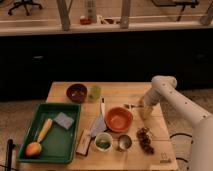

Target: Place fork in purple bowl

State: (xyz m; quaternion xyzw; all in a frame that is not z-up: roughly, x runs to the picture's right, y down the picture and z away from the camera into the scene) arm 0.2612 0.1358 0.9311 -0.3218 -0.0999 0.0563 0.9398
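Note:
The purple bowl [76, 92] stands at the table's far left, small, round and dark maroon. A thin dark sliver that looks like the fork [131, 106] lies on the wood just right of the orange bowl [119, 119]. My gripper [141, 108] hangs from the white arm [167, 92] at the table's right side. It is low over the table, right next to the fork's right end. I cannot see whether it touches the fork.
A pale green cup [95, 92] stands beside the purple bowl. A white-handled utensil [102, 111] with a grey blade lies left of the orange bowl. A green tray [31, 125] at the left holds a sponge, a fruit and a wooden piece. Two small cups [104, 143] and dark grapes [145, 139] stand near the front edge.

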